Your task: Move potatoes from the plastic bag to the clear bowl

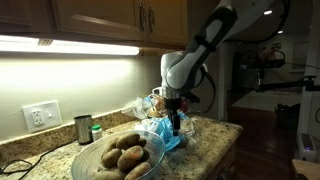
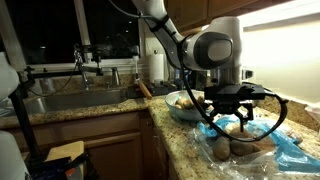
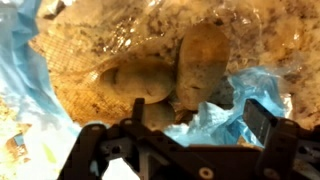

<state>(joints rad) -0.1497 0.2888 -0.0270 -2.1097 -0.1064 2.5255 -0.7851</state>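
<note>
The clear bowl [image 1: 88, 163] sits at the front of the granite counter and holds several brown potatoes [image 1: 122, 157]. It also shows behind the arm in an exterior view [image 2: 176, 108]. The crinkled plastic bag [image 1: 163, 137] with blue parts lies next to the bowl [image 2: 288, 150]. In the wrist view the bag [image 3: 250, 95] is open, with potatoes [image 3: 200, 60] inside it. My gripper [image 3: 180, 135] is open and hangs just above the bag's mouth [image 1: 177, 122] [image 2: 236, 118]. Potatoes and blue plastic show between its fingers.
A small metal cup [image 1: 83, 128] and a green-capped item [image 1: 96, 131] stand near the wall with its outlet [image 1: 41, 116]. A sink [image 2: 70, 100] with a faucet lies beyond the bowl. The counter edge [image 2: 175, 150] drops off near the bag.
</note>
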